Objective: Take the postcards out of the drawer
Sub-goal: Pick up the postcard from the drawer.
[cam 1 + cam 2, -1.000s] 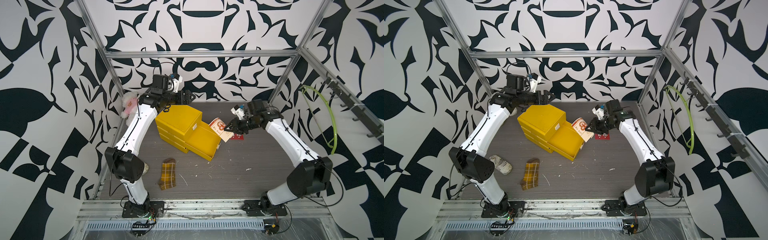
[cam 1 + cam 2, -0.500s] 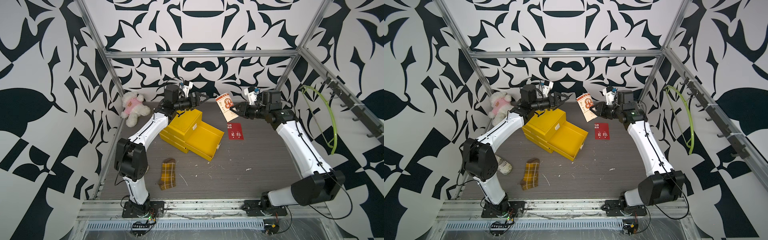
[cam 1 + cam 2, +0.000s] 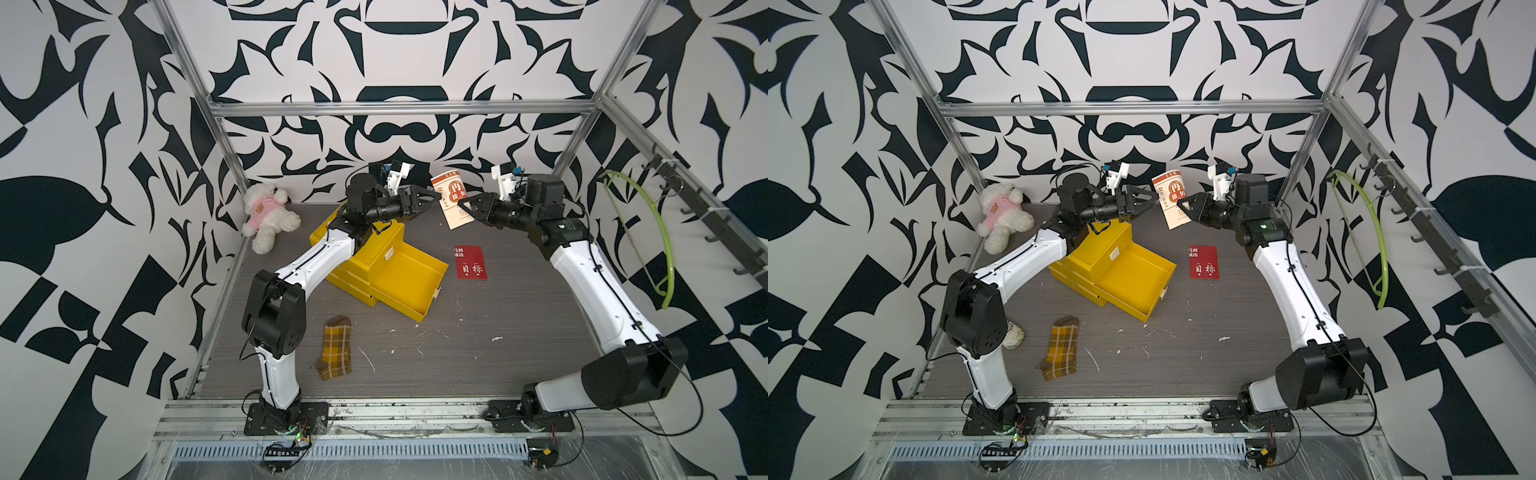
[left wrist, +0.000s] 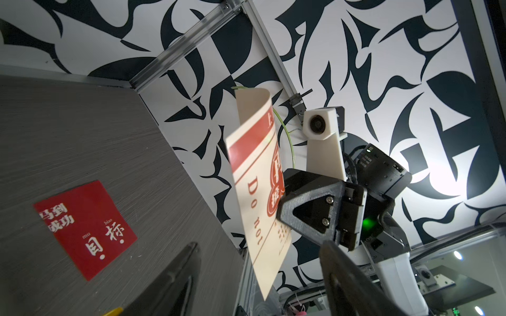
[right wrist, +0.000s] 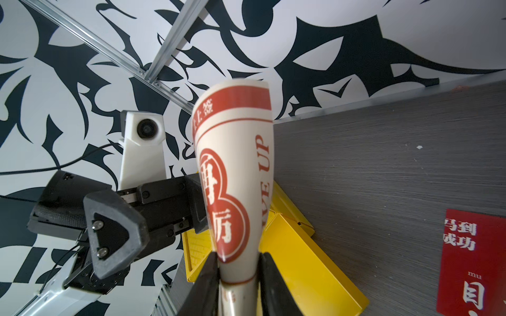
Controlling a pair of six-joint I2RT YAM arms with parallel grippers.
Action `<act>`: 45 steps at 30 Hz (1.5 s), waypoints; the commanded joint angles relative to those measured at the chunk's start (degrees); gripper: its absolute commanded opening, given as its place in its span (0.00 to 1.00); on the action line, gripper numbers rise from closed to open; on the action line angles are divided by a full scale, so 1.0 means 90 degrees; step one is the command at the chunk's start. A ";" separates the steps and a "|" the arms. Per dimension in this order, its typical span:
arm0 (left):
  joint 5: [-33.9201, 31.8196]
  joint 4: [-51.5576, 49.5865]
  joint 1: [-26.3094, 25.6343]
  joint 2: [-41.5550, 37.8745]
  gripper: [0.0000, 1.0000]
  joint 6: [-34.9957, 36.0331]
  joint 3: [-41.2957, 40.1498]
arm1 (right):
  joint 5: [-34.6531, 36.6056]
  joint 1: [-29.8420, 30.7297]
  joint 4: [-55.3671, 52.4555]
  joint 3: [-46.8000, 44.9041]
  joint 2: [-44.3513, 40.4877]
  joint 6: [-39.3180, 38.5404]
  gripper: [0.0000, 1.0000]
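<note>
A cream postcard [image 3: 453, 193] with orange-red band and round emblem; red postcard [image 3: 471, 262] with white characters; yellow drawer [image 3: 409, 278]; yellow-brown plaid sock [image 3: 336, 348]; grey wood-grain surface [image 3: 498, 316]; black-and-white patterned walls [image 3: 395, 50]

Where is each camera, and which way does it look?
Top views: high in front, looking down on the grey tabletop; left arm, right arm show.
Left wrist: on left arm, facing right gripper pinching a curled cream-and-red postcard; own fingers show.
Right wrist: on right arm, facing left gripper; own jaws clamp that postcard.
Shared: all show the flat red postcard.
</note>
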 commanded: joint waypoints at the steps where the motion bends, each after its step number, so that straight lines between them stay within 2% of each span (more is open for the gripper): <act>1: 0.0176 0.0336 -0.0053 0.0238 0.66 -0.0119 0.0249 | -0.0160 0.0085 0.0370 -0.0034 0.0018 0.0117 0.27; 5: 0.0252 0.0406 -0.0112 0.0375 0.57 -0.0205 0.0417 | -0.0197 0.0138 0.0391 -0.0044 0.0040 0.0128 0.27; 7: 0.0269 0.0383 -0.0124 0.0432 0.56 -0.0214 0.0492 | -0.0221 0.0147 0.0424 -0.0069 0.0022 0.0154 0.27; 9: 0.0284 0.0399 -0.0126 0.0474 0.50 -0.0234 0.0524 | -0.0229 0.0150 0.0435 -0.0073 0.0001 0.0156 0.27; 11: 0.0289 0.0454 -0.0135 0.0493 0.40 -0.0277 0.0529 | -0.0249 0.0148 0.0429 -0.0073 0.0000 0.0155 0.27; 16: 0.0333 0.0628 -0.0138 0.0565 0.04 -0.0448 0.0575 | -0.0249 0.0177 0.0458 -0.0083 0.0050 0.0151 0.27; 17: 0.0345 0.0636 -0.0137 0.0568 0.00 -0.0459 0.0574 | -0.0255 0.0187 0.0460 -0.0087 0.0055 0.0148 0.28; 22: 0.0513 0.0301 -0.0019 0.0488 0.00 -0.0276 0.0634 | -0.0312 0.0187 0.0505 -0.0141 0.0021 -0.0106 0.62; 26: 0.0918 -0.0453 0.0320 0.0337 0.00 0.0181 0.0732 | -0.0999 0.0055 0.0762 -0.0142 0.0082 -0.0199 0.72; 29: 0.1626 -0.0666 0.0571 0.0277 0.00 0.0332 0.0854 | -0.1819 -0.0027 0.1410 -0.0252 0.0203 0.0074 0.77; 31: 0.2135 -0.0673 0.0714 0.0221 0.00 0.0332 0.0878 | -0.2178 -0.0057 0.1908 -0.0391 0.0252 0.0264 0.85; 37: 0.3214 -0.0660 0.0853 0.0053 0.00 0.0417 0.0886 | -0.2589 -0.0009 0.2363 -0.0464 0.0363 0.0250 0.86; 45: 0.3621 -0.0458 0.0841 -0.0100 0.00 0.0492 0.0873 | -0.2716 0.0308 0.2363 -0.0387 0.0576 0.0011 0.80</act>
